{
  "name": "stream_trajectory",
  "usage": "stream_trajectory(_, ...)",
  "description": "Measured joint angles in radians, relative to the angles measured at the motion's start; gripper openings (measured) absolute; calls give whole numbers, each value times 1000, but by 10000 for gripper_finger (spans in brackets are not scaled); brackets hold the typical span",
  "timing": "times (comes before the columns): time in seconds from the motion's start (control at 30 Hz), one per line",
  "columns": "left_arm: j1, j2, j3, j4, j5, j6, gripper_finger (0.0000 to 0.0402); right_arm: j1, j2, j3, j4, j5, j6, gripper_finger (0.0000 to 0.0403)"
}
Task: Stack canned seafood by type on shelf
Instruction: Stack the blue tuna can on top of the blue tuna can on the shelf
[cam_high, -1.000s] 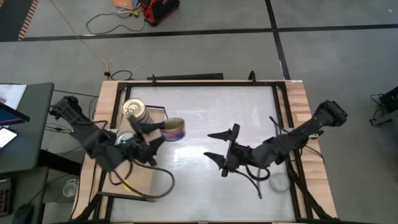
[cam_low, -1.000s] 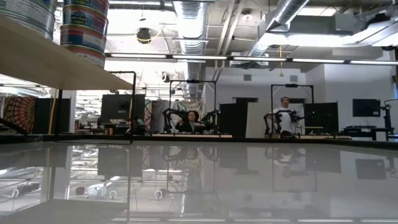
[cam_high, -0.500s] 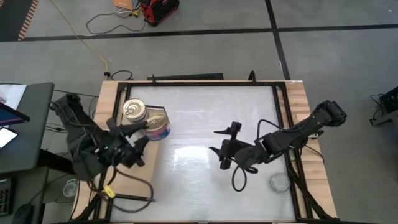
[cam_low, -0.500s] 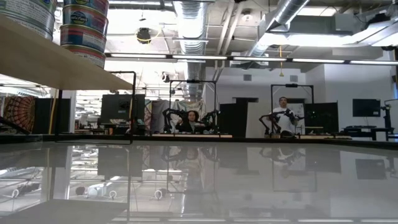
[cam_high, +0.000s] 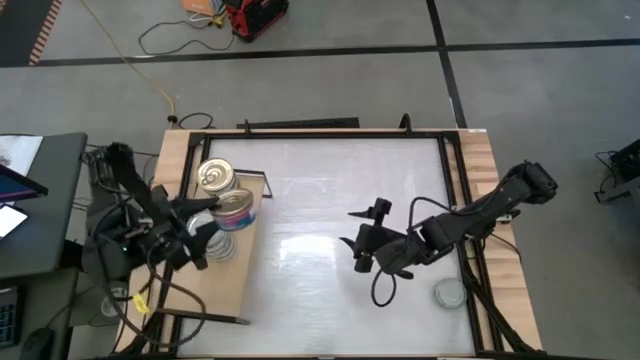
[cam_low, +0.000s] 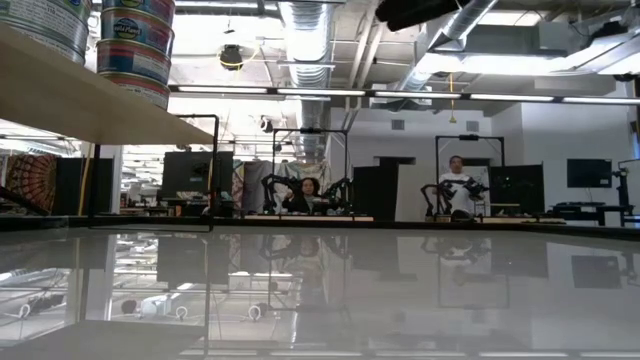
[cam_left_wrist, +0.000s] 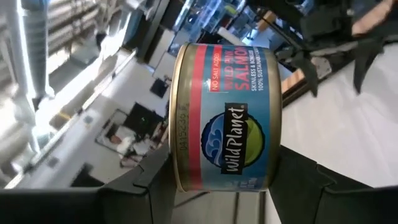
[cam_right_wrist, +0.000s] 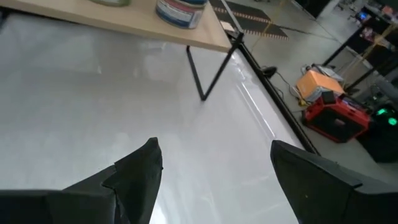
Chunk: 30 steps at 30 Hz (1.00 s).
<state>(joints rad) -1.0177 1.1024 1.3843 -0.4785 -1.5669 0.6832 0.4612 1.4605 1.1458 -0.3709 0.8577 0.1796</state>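
While the left hand (cam_high: 205, 228) hangs over the shelf (cam_high: 215, 290), its two fingers are clamped on the sides of a held tin (cam_high: 234, 207) of canned seafood. In the left wrist view this held tin (cam_left_wrist: 225, 117) fills the gap between the dark fingers (cam_left_wrist: 140, 186), lying on its side relative to that camera, with a blue, red and white salmon label facing the lens. In the high view the held tin shows a dull gold top and lies just beside a gold-topped stack (cam_high: 215, 177), on the side of that stack nearer the middle of the white surface (cam_high: 320, 190); whether the two touch cannot be told. The gold-topped stack stands on the shelf near its far end. In the low view, the shelf (cam_low: 90, 105) appears as a raised wooden board with labelled tins (cam_low: 135, 45) stacked on it.

The right hand (cam_high: 362, 236) is over the white surface, well apart from the shelf, on the side away from the stack. Its fingers (cam_right_wrist: 134, 171) are spread wide with nothing between them. The right wrist view looks across the surface toward the shelf (cam_right_wrist: 149, 25) and its black leg (cam_right_wrist: 205, 71).
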Motion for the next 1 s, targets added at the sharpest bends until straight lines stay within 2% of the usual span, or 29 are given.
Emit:
stream_trajectory(0.23, -59, -61, 0, -317, -4, -21, 202, -6, 0, -58, 158, -24, -31, 329)
stream_trajectory(0.53, -65, -79, 0, -525, -3, 8, 203, -4, 0, -59, 174, -40, -30, 329)
stream_trajectory(1.0, -65, -170, 0, -556, -4, -128, 203, -4, 0, -89, 226, -59, -16, 329)
